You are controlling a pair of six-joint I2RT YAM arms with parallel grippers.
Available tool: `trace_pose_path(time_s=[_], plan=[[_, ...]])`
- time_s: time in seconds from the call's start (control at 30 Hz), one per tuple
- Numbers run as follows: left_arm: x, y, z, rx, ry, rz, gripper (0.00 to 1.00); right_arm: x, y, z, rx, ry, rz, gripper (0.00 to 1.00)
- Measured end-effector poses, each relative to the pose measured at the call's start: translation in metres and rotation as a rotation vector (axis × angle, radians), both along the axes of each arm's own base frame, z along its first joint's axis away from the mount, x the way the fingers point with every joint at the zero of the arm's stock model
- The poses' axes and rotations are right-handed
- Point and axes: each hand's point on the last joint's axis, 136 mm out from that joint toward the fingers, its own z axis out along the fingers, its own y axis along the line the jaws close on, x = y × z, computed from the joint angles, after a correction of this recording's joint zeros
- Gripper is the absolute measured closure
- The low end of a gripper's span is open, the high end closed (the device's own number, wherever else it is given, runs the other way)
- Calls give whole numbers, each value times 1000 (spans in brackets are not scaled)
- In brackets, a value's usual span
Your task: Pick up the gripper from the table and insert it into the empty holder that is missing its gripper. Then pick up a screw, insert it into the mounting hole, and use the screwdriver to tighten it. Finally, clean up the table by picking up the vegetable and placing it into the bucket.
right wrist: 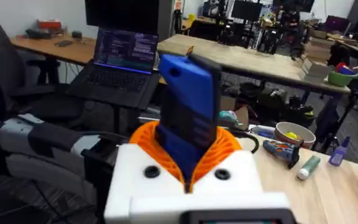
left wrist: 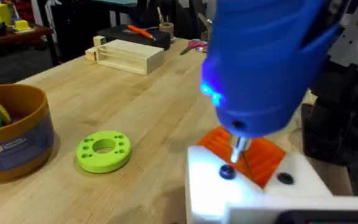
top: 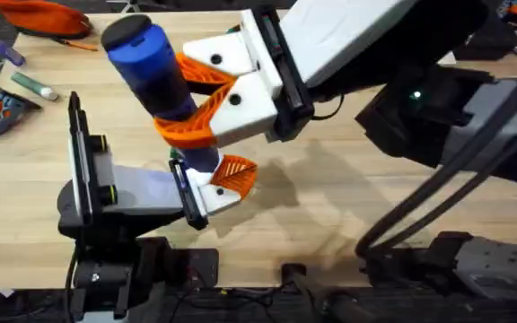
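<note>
My right gripper (top: pixel 176 97) reaches across from the upper right, shut on the blue screwdriver (top: pixel 151 63), which stands upright between its orange pads (right wrist: pixel 229 144). In the left wrist view the screwdriver (left wrist: pixel 260 56) shows a blue light, and its narrow tip (left wrist: pixel 237 147) rests over a dark screw (left wrist: pixel 227 172) in the white holder (left wrist: pixel 207 190). The orange ridged gripper (left wrist: pixel 265 160) sits in that holder. My left gripper (top: pixel 236 172) lies low over the table with its orange pads together. The tan-orange bucket (left wrist: pixel 17 134) stands to one side with something green inside.
A bright green disc with holes (left wrist: pixel 104 150) lies on the table between the bucket and the left gripper. A wooden block (left wrist: pixel 129 55) sits farther back. At the table's far left lie a teal marker (top: pixel 34 85) and a blue-orange object (top: pixel 5 112).
</note>
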Motion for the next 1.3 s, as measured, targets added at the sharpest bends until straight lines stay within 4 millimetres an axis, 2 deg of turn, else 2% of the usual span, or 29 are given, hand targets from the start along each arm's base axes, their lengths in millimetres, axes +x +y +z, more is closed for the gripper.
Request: trace_pose_path(time_s=[1.3], plan=[[0, 0, 0, 0, 0, 0, 994, 5, 4, -10, -18, 9, -3, 978]])
